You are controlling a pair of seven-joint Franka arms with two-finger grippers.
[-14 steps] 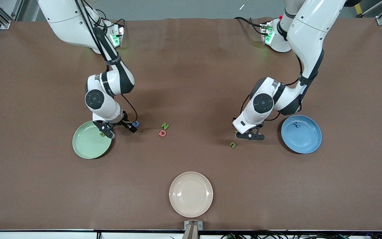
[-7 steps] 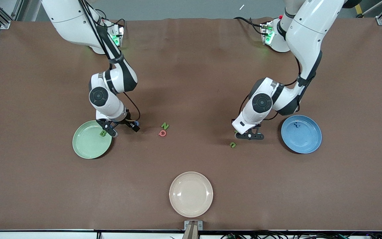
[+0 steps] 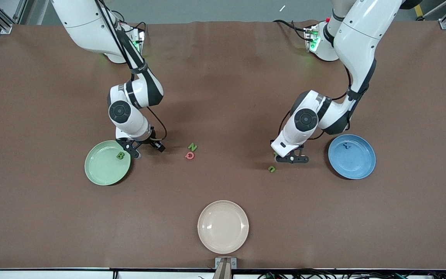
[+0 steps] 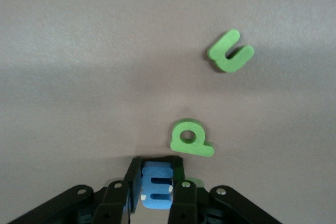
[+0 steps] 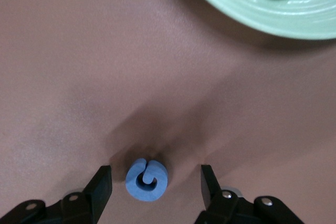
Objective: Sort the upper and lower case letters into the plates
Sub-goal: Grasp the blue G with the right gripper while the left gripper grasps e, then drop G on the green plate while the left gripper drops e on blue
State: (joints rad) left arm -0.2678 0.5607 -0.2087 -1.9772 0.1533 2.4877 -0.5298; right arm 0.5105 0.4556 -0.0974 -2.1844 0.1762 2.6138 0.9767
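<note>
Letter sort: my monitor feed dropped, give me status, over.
Left gripper shut on blue letter m, beside blue plate. Right gripper open around blue letter G, beside green plate holding green B. Nothing in the way.

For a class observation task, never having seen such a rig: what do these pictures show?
Two white robot arms sort letters into plates. One picture looks down from across the table; two come from wrist cameras. On the table lie a pale green plate holding a green B, a blue plate holding a dark letter, a cream plate, and loose letters: green N, red Q, green u, green p. The left gripper has its jaws shut on a blue m. The right gripper holds its jaws open around a curled blue letter.
</note>
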